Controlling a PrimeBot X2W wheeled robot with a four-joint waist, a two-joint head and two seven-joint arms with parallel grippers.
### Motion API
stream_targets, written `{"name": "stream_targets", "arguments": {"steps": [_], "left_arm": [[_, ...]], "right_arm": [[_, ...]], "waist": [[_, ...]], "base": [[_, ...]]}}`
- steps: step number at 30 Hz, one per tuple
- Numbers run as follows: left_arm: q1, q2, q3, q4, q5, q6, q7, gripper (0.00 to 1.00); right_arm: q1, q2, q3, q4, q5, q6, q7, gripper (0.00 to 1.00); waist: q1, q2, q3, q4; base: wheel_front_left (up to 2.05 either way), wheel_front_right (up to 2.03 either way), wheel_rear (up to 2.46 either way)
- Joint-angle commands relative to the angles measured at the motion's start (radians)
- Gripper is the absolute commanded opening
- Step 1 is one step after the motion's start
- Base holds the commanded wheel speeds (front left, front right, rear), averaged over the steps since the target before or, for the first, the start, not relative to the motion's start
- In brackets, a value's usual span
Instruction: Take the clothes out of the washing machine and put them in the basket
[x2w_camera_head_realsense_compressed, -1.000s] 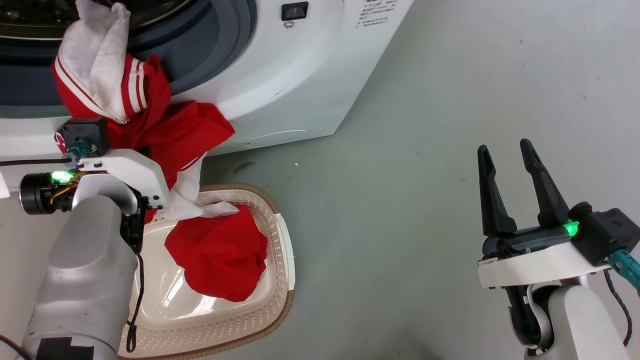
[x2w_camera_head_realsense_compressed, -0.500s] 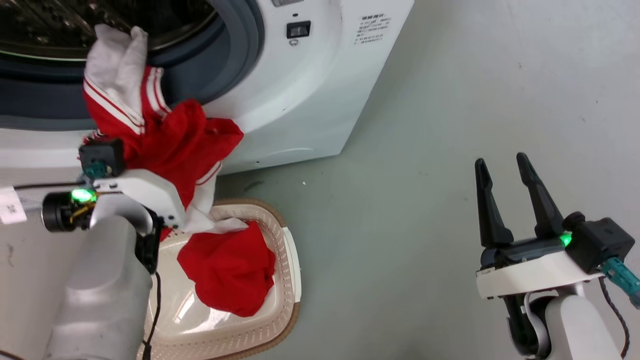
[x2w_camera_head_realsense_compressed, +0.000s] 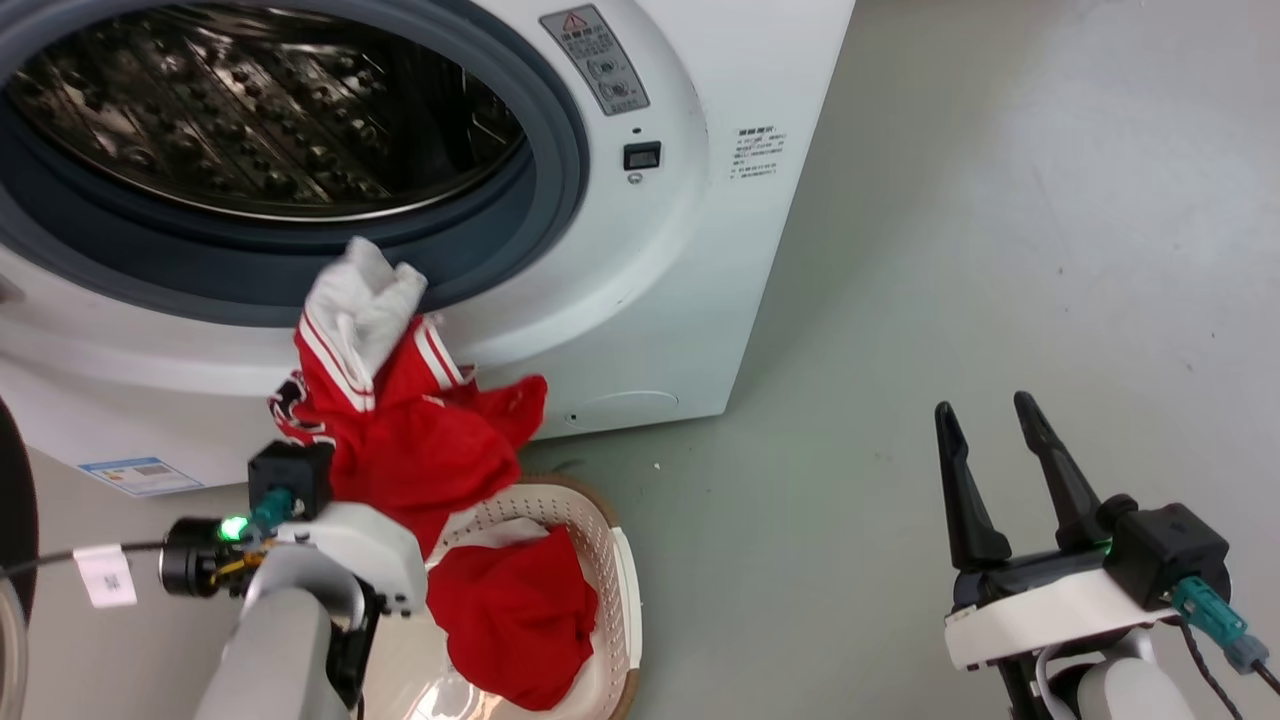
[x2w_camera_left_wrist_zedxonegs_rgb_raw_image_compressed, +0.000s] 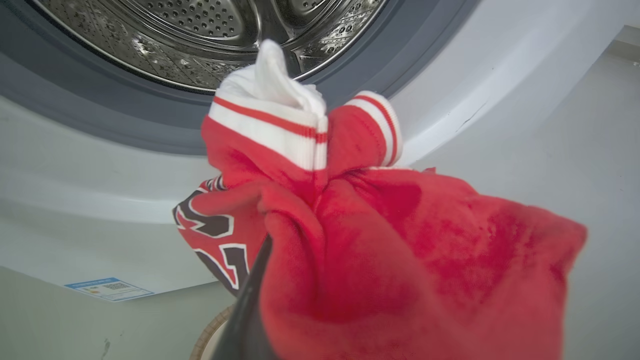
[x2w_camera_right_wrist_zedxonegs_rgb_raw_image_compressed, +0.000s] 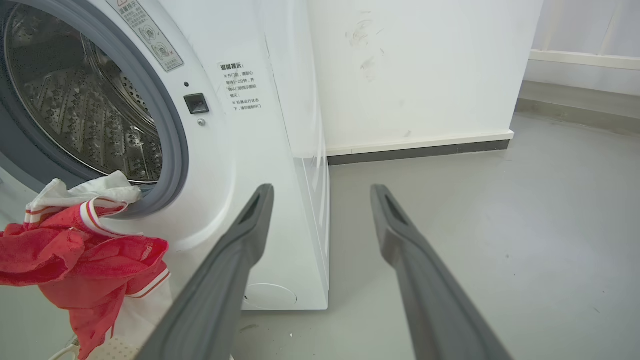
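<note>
Left gripper (x2w_camera_left_wrist_zedxonegs_rgb_raw_image_compressed: 280, 240) is clamped on a bunched fold of the red jersey (x2w_camera_head_realsense_compressed: 400, 440). One dark finger (x2w_camera_left_wrist_zedxonegs_rgb_raw_image_compressed: 247, 305) shows under the cloth in the left wrist view and the other is buried in it. The jersey hangs outside the drum (x2w_camera_head_realsense_compressed: 270, 110), in front of the lower face of the washing machine (x2w_camera_head_realsense_compressed: 650, 300), with its tail drooping toward the far end of the basket (x2w_camera_head_realsense_compressed: 598, 540). A second red garment (x2w_camera_head_realsense_compressed: 520, 620) already lies in the basket. To finish this step well, I would carry the bundle over the basket's middle and lower it until the cloth takes its own weight before parting the fingers. Otherwise a sleeve could drape over the rim. The jersey is soft, limp knit that slumps in folds, with thicker ribbed white-striped cuffs and dark outlined numerals. The basket is cream plastic with a perforated wall, a brown woven-look rim and a glossy bottom. The drum is dimpled steel inside a smooth grey rubber seal (x2w_camera_head_realsense_compressed: 560, 180), and no cloth is visible in the part on show. Right gripper (x2w_camera_head_realsense_compressed: 982, 405) stands well apart over the grey floor (x2w_camera_head_realsense_compressed: 950, 250), its fingers spread and empty.
</note>
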Motion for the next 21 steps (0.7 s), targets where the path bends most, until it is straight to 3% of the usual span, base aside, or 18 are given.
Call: {"name": "stream_targets", "arguments": {"steps": [1, 12, 21], "left_arm": [[0.054, -0.005, -0.005, -0.038, 0.012, -0.009, -0.003, 0.00], [0.215, -0.022, -0.075, -0.104, 0.041, -0.034, -0.003, 0.00], [0.152, -0.027, -0.111, 0.035, 0.027, -0.042, -0.003, 0.00]], "right_arm": [[0.020, 0.001, 0.004, 0.001, -0.009, -0.001, -0.002, 1.00], [0.052, 0.001, 0.004, -0.005, -0.020, -0.001, -0.002, 1.00], [-0.013, 0.001, 0.002, -0.026, -0.016, -0.001, -0.002, 1.00]], "waist": [[0.0001, 0.0000, -0.036, 0.015], [0.0001, 0.0000, -0.065, 0.027], [0.0001, 0.0000, 0.048, 0.009]], "base": [[0.00, 0.00, 0.00], [0.00, 0.00, 0.00], [0.00, 0.00, 0.00]]}}
